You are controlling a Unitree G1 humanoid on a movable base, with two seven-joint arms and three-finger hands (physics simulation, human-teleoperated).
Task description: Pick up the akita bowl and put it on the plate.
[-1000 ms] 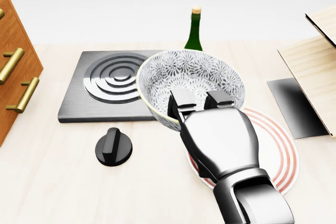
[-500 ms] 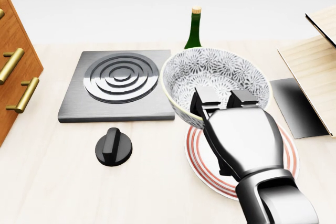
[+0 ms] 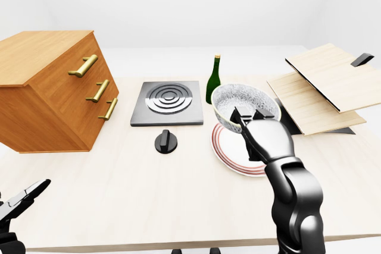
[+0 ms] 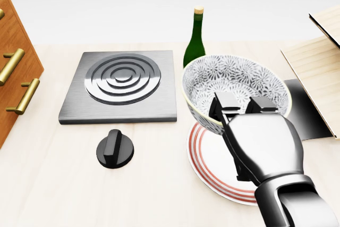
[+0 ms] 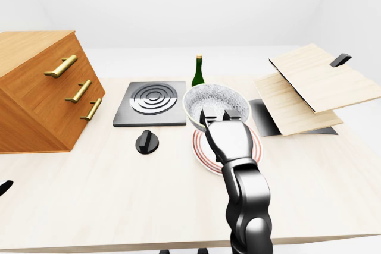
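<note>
Two fingers (image 4: 225, 102) of my right hand (image 4: 260, 142) hooked over akita bowl (image 4: 234, 75) rim, gripping it; bowl tilted over plate (image 4: 210, 167), contact unclear. Hand hides plate's right part. Head view: green bottle (image 4: 195, 38) just above bowl, hob (image 4: 122, 86) left, black knob (image 4: 115, 149) below hob. Wooden boards (image 3: 324, 81) right, drawer cabinet (image 3: 53, 93) far left. My left hand (image 3: 21, 197) low; open or closed, cannot tell

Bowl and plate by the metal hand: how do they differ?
The bowl is deep, with a grey flower pattern inside; the plate is shallow and white with red rings. The bowl is gripped at its rim by the right hand and tilted; the plate lies flat on the table. In the head view the bowl overlaps the plate's upper part. Both are round.
</note>
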